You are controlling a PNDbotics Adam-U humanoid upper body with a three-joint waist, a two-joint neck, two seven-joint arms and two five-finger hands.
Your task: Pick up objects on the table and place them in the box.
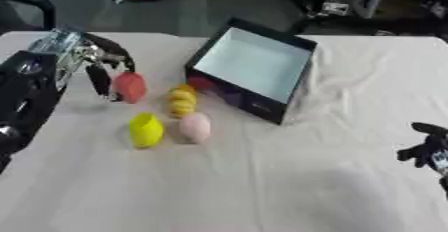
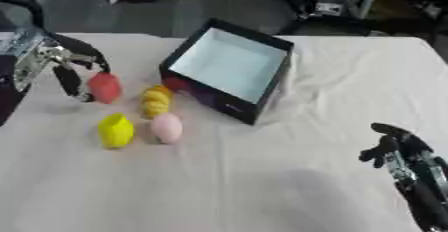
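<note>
Fingers [image 1: 99, 78] of the left hand [image 1: 87, 61] are curled down around a red object [image 1: 130, 86] at the left of the table, one dark finger set on its left side and another arched over its top; the object is pinched between them, though whether it is lifted clear of the cloth cannot be told. Just right of it a yellow ridged object [image 1: 182, 100] is seen, and nearer, side by side, a yellow-green object [image 1: 146, 129] and a pale pink egg-shaped one [image 1: 195, 127]. What these items are exactly cannot be made out.

Right of the group the box [image 1: 295, 78] is set, dark-walled with a pale inside, flat on the cloth so its opening faces up. A small red patch is glimpsed at its near left corner, on the wall's outer face.

At the lower right the right hand [image 2: 391, 146] is held idle, fingers relaxed and up, its arm cut off by the picture's edge.

A white cloth [image 1: 262, 186], creased in long folds, is spread over the whole table. Beyond the far edge a grey floor, dark equipment legs and a pale cloth heap are shown, all blurred.
</note>
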